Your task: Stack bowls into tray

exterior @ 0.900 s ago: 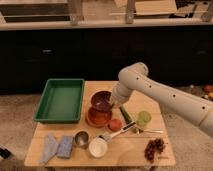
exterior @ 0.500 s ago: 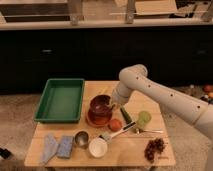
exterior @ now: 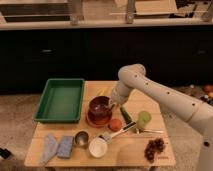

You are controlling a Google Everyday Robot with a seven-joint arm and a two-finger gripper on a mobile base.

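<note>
Gripper (exterior: 112, 101) at right rim of maroon bowl (exterior: 99, 105); opening of jaws: cannot tell. Maroon bowl nested in orange bowl (exterior: 97, 121) on counter (exterior: 130, 152), just right of green tray (exterior: 60, 100), outside it.

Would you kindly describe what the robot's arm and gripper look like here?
The arm is off-white, built of smooth, thick tubular segments joined by a rounded elbow. It narrows to a greyer gripper, which sits at the rim of the maroon bowl. No cables show, but small dark dots do.
</note>
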